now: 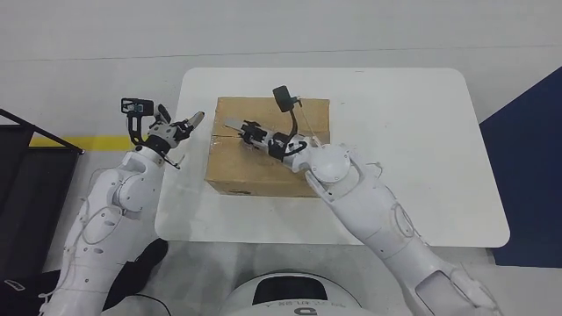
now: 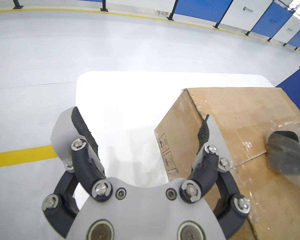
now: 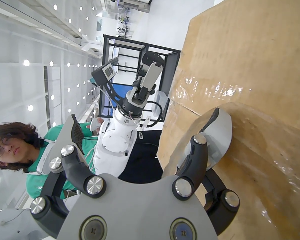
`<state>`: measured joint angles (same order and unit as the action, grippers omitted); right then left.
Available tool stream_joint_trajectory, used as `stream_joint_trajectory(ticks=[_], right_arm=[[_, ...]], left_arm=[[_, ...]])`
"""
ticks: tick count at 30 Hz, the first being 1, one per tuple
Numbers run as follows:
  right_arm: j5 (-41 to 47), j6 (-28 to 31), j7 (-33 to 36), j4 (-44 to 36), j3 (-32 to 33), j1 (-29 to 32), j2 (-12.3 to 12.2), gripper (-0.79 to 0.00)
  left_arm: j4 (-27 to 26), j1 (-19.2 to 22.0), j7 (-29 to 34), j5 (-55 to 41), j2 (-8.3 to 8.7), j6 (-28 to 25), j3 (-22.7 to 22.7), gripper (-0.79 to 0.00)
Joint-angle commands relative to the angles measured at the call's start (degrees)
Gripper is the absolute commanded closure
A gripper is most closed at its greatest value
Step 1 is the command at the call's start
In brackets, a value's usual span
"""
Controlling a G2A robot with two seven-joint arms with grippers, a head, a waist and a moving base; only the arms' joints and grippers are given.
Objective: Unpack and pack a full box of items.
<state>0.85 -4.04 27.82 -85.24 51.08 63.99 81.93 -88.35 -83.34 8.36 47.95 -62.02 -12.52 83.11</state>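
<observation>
A closed brown cardboard box point(image 1: 263, 171) stands on the white table point(image 1: 421, 140), its top flaps sealed with clear tape point(image 3: 215, 88). My right gripper point(image 1: 235, 127) is open and lies low over the box top point(image 3: 240, 51) near the taped seam by the left edge. One of its fingers point(image 3: 215, 118) rests against the cardboard; the other is raised above the box top. My left gripper point(image 1: 186, 127) is open and holds nothing. It hovers beside the box's left side point(image 2: 240, 116), above the table's left edge, apart from the box. The left wrist view shows the right gripper's finger point(image 2: 285, 153) on the box top.
The table point(image 2: 127, 96) is bare to the right of and behind the box. A blue panel point(image 1: 536, 132) stands off the table's right side and a black frame point(image 1: 26, 140) off the left. A yellow line point(image 2: 22, 156) runs on the floor.
</observation>
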Motion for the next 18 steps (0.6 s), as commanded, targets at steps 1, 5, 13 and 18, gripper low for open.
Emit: stream_joint_trajectory(ticks=[1,5,13,18], right_arm=[[0.3,-0.3,-0.1,0.7,-1.1,-0.8,0.4,-0.785],[0.7,-1.2,0.1,3.4,-3.9,-3.3,1.4,-0.785],[2.3,-1.5,-1.3,7.5,-7.5,-7.7,3.5,-0.785],[2.8,-2.1,-1.6,9.0,-9.4,-9.7,4.6,-0.785]], left_arm=[[0.9,0.1,0.0,-0.7,-0.03,0.1,0.5,-0.785],[2.9,0.5,0.1,-2.0,-0.05,0.0,1.5,-0.785],[4.3,0.6,-0.2,-2.0,-0.13,-0.4,2.2,-0.785],[5.3,0.4,-0.9,-2.2,-0.28,-0.7,2.1,-0.785]])
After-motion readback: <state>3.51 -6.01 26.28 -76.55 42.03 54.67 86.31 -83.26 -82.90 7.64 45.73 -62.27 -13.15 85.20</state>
